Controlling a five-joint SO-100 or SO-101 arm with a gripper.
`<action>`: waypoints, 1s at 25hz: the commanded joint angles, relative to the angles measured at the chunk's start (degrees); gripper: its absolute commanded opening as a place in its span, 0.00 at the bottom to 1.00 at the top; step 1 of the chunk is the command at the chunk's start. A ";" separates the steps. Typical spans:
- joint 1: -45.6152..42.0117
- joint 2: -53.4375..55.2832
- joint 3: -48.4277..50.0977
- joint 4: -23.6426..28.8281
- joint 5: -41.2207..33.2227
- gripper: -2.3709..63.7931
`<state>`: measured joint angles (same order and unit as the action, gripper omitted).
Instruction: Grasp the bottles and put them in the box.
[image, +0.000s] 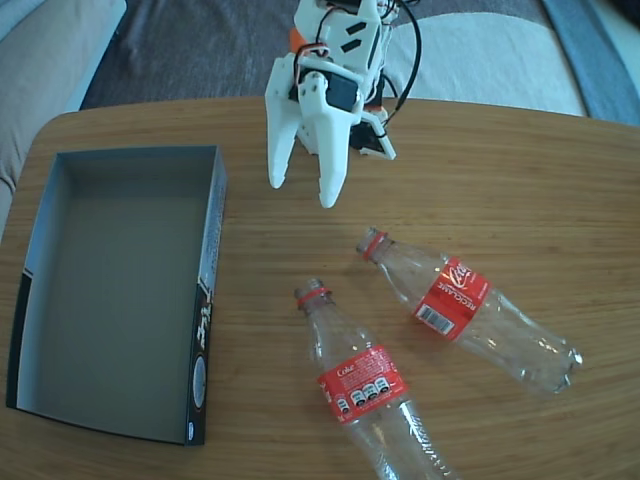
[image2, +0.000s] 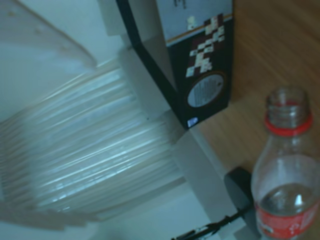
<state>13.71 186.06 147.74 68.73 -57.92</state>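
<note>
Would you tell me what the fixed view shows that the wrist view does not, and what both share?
Only the fixed view shows the whole open hand, the empty grey inside of the box, and the right-hand bottle lying apart from its neighbour. Only the wrist view shows the box's checkered end print up close and that the near bottle's mouth is uncapped. Both show the box's black side, the wooden table and the near bottle.

This looks like a home, probably a living room. The bench (image: 500, 180) is a low wooden one with rounded corners, like a coffee table. Behind it, in the fixed view, a dark grey carpet (image: 190, 50) covers the floor, with a light rug (image: 490, 55) on it. At the upper left corner, a pale upholstered cushion (image: 45, 60) looks like part of a sofa.
</note>
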 joint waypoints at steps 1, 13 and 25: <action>0.09 -0.79 -1.32 -0.44 0.26 0.55; -0.09 -0.35 -0.88 -0.44 -0.18 0.55; -0.18 -10.90 -9.32 -0.53 0.35 0.55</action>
<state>13.97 180.44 143.61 68.55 -57.92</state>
